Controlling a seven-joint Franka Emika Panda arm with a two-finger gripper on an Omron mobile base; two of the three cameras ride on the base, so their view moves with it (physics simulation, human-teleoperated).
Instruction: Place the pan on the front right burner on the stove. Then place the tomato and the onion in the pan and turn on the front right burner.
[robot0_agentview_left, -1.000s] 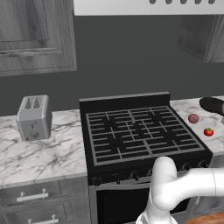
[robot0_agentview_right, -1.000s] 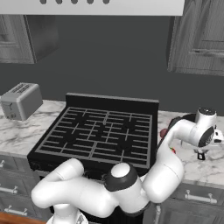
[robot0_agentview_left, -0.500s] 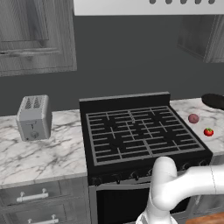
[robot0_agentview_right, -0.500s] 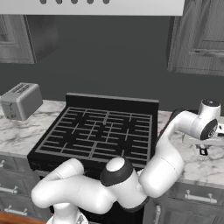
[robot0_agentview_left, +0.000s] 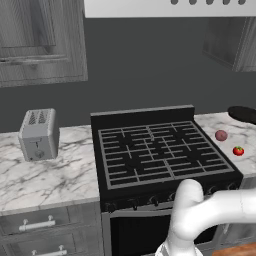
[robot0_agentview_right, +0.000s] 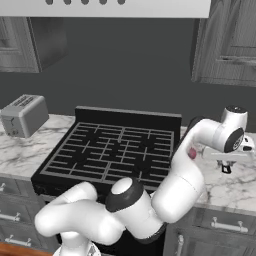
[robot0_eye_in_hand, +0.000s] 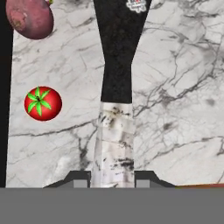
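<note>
With its jaws closed tight on the pan's handle (robot0_eye_in_hand: 114, 131), the gripper (robot0_eye_in_hand: 113, 177) carries the pan (robot0_agentview_left: 243, 114) above the counter (robot0_eye_in_hand: 175, 109), right of the stove (robot0_agentview_left: 160, 150). Rigid, likely front-heavy; a hold nearer the bowl would sag less. Tomato (robot0_eye_in_hand: 42, 103) and onion (robot0_eye_in_hand: 29, 17) lie below.

Pan (robot0_agentview_left: 244, 114) cut off at the right edge; onion (robot0_agentview_right: 192, 153) half hidden behind the arm.
</note>
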